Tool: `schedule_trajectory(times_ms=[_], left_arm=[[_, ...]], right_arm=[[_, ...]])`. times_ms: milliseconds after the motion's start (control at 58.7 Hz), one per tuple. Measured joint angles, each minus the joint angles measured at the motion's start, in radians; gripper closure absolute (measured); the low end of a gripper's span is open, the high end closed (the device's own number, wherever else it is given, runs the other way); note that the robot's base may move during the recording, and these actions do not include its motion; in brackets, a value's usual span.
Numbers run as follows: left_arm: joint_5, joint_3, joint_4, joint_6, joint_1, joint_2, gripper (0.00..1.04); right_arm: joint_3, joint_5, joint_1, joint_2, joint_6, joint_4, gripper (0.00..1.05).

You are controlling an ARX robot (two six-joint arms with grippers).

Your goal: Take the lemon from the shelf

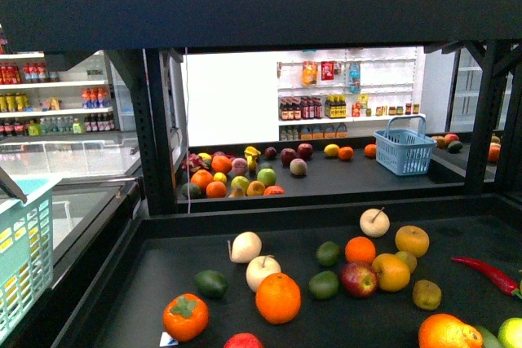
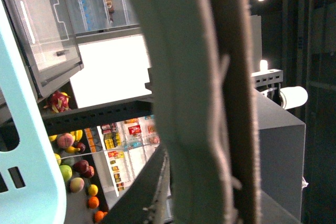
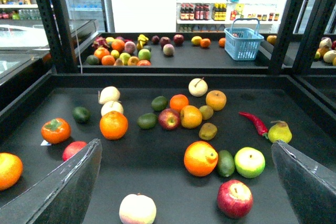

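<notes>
The shelf [image 1: 326,208] is a black rack with a wide dark tier of loose fruit. In the right wrist view a lemon-shaped orange-yellow fruit with a nub, the lemon [image 3: 200,158], lies beside a dark green fruit [image 3: 226,163] and a green apple [image 3: 250,161]. The lemon [image 1: 449,333] shows at the tier's front right in the front view. My right gripper [image 3: 186,192] hovers open above it, and its dark fingers [image 3: 63,187] frame the fruit. My left gripper [image 2: 205,192] is shut on the handle [image 2: 184,77] of the teal basket [image 1: 24,258], held left of the shelf.
Oranges [image 1: 278,297], a persimmon [image 1: 185,316], red apples [image 3: 234,198], a pale apple [image 3: 137,209], a pear [image 3: 279,131] and a red chili [image 1: 489,273] lie around. A further tier behind holds more fruit and a blue basket [image 1: 404,147]. Thick black posts [image 1: 157,128] stand between the tiers.
</notes>
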Motion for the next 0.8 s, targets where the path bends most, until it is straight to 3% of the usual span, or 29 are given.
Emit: schedule_trajectory(times_ms=[102, 204, 358, 613, 801], left_arm=[[0.008, -0.019, -0.01, 0.022, 0.003, 0.0, 0.58], [0.024, -0.028, -0.022, 0.041, 0.003, 0.0, 0.42], [0.032, -0.06, -0.108, 0.117, 0.002, -0.051, 0.07], [0.027, -0.108, -0.32, 0.266, 0.0, -0.209, 0.08], [-0.132, -0.157, -0.658, 0.604, -0.018, -0.413, 0.08]], right_arm=[[0.0, 0.0, 0.0, 0.0, 0.0, 0.0, 0.07], [0.0, 0.0, 0.0, 0.0, 0.0, 0.0, 0.07], [0.0, 0.0, 0.0, 0.0, 0.0, 0.0, 0.07], [0.0, 0.0, 0.0, 0.0, 0.0, 0.0, 0.07], [0.0, 0.0, 0.0, 0.0, 0.0, 0.0, 0.07]])
